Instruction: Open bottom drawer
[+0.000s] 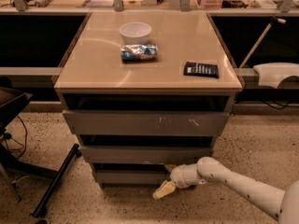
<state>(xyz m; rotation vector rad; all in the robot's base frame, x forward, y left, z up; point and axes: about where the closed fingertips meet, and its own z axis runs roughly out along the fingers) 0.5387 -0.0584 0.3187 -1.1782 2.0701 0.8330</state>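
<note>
The bottom drawer is the lowest and narrowest of three grey fronts under the beige cabinet top; its plain panel sits close to flush with a dark gap above it. My white arm reaches in from the lower right. The gripper is at the right part of that panel, one pale finger pointing down-left toward the floor and another tip showing at the drawer's upper edge. The panel's right end is hidden behind the wrist.
The middle drawer and top drawer sit above. On the cabinet top are a white bowl, a crushed snack bag and a dark packet. A black chair base stands on the speckled floor at left.
</note>
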